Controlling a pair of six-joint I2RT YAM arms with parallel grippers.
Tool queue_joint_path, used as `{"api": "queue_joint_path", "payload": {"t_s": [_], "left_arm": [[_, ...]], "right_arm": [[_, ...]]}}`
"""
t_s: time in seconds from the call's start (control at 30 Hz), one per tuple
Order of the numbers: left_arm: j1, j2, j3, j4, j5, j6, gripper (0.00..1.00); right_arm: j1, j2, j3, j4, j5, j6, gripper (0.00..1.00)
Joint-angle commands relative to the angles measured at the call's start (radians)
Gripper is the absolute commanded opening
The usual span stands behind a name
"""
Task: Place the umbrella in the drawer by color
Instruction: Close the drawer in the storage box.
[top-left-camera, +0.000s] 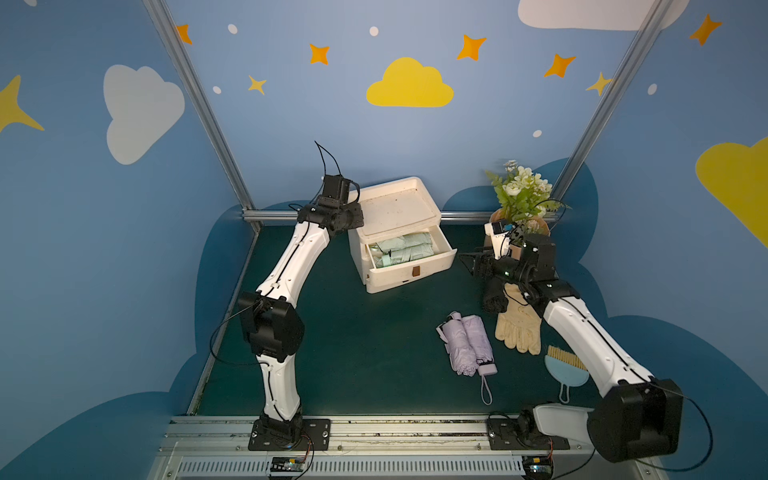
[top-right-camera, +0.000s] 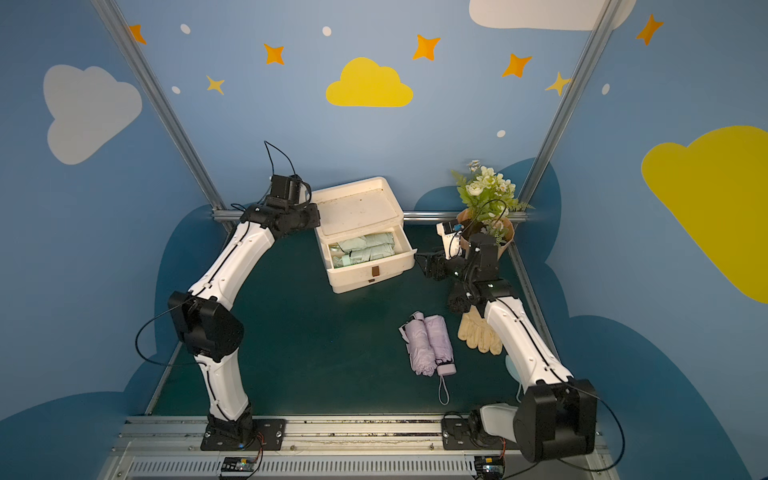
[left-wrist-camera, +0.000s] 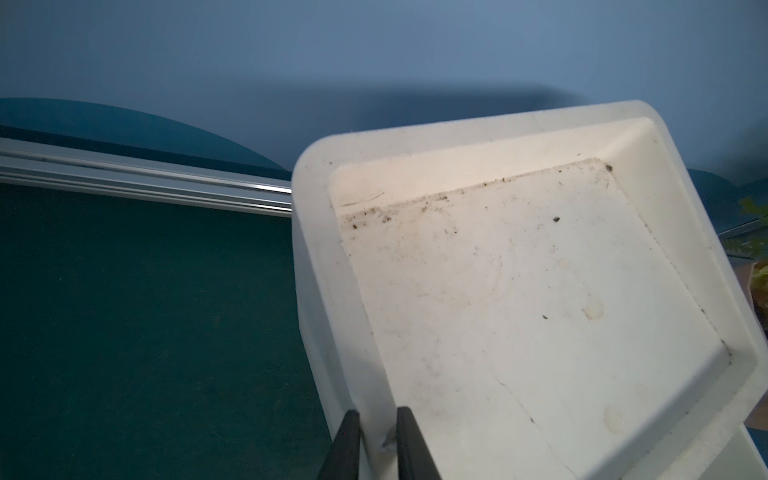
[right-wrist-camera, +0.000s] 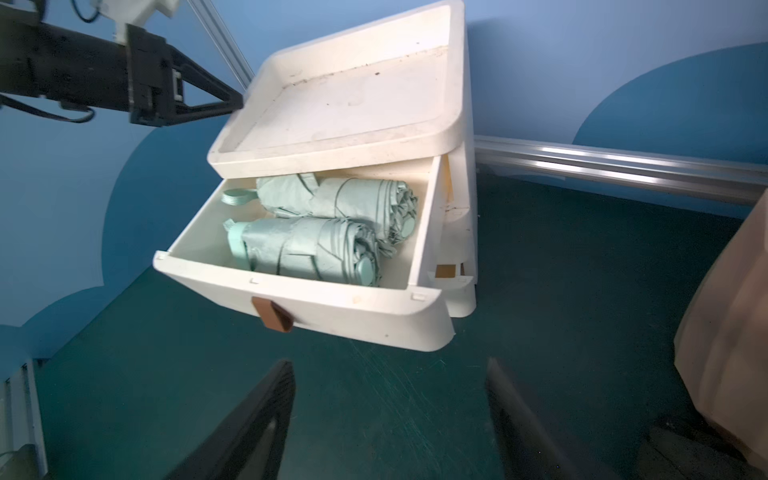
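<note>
A white drawer cabinet (top-left-camera: 430, 214) (top-right-camera: 390, 212) stands at the back of the mat. Its top drawer (top-left-camera: 432, 266) (top-right-camera: 390, 268) (right-wrist-camera: 353, 316) is pulled out. Two mint-green folded umbrellas (top-left-camera: 401, 249) (top-right-camera: 363, 249) (right-wrist-camera: 316, 232) lie in it side by side. Two lilac folded umbrellas lie on the mat nearer the front. My left gripper (top-left-camera: 358, 204) (top-right-camera: 316, 212) (left-wrist-camera: 376, 415) (right-wrist-camera: 232, 102) is shut on the left rim of the cabinet's top tray. My right gripper (top-left-camera: 465, 259) (top-right-camera: 420, 257) (right-wrist-camera: 390, 363) hangs open and empty just right of the drawer.
Cream gloves (top-left-camera: 517, 328) (top-right-camera: 478, 336) and a dark rolled object (top-left-camera: 494, 297) lie partly under the right arm. A blue brush (top-left-camera: 567, 370) lies near the front right. A flower pot (top-left-camera: 519, 195) (top-right-camera: 486, 195) stands behind the right wrist. A metal rail (right-wrist-camera: 623, 166) borders the mat.
</note>
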Motion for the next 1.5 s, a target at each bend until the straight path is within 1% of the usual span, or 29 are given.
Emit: {"api": "queue_joint_path", "payload": {"t_s": [0.0, 0.07, 0.13, 0.2, 0.27, 0.37, 0.53, 0.7, 0.8, 0.93, 1.07, 1.23, 1.47], "left_arm": [[-0.015, 0.054, -0.001, -0.05, 0.038, 0.027, 0.19], [-0.014, 0.054, -0.002, -0.052, 0.039, 0.028, 0.19], [-0.016, 0.054, -0.001, -0.051, 0.043, 0.028, 0.19], [-0.015, 0.054, -0.001, -0.051, 0.044, 0.029, 0.19], [-0.015, 0.055, -0.002, -0.051, 0.044, 0.028, 0.19], [-0.014, 0.058, -0.001, -0.05, 0.038, 0.028, 0.19], [-0.013, 0.068, -0.001, -0.05, 0.015, 0.038, 0.19], [-0.011, 0.087, 0.003, -0.051, -0.004, 0.058, 0.16], [-0.011, 0.099, 0.009, -0.057, -0.004, 0.067, 0.14], [-0.011, 0.099, 0.009, -0.059, 0.001, 0.065, 0.13], [-0.01, 0.096, 0.01, -0.059, 0.005, 0.062, 0.13], [-0.01, 0.088, 0.011, -0.059, 0.012, 0.063, 0.13], [-0.012, 0.088, 0.012, -0.058, 0.033, 0.052, 0.13]], "right_arm": [[0.054, -0.022, -0.153, 0.133, -0.031, 0.138, 0.72], [0.097, -0.005, -0.229, 0.299, -0.046, 0.26, 0.7], [0.129, 0.036, -0.244, 0.374, -0.064, 0.319, 0.68], [0.148, 0.085, -0.22, 0.374, -0.061, 0.323, 0.63], [0.152, 0.136, -0.19, 0.386, -0.051, 0.312, 0.55], [0.151, 0.205, -0.138, 0.401, -0.043, 0.294, 0.49], [0.14, 0.304, -0.038, 0.422, -0.029, 0.264, 0.44], [0.119, 0.406, 0.071, 0.41, -0.038, 0.231, 0.41], [0.122, 0.433, 0.126, 0.377, -0.041, 0.206, 0.41], [0.138, 0.461, 0.158, 0.37, -0.046, 0.21, 0.41], [0.177, 0.485, 0.156, 0.379, -0.03, 0.214, 0.41], [0.214, 0.514, 0.152, 0.457, 0.0, 0.266, 0.41], [0.28, 0.451, 0.081, 0.502, 0.072, 0.295, 0.41]]}}
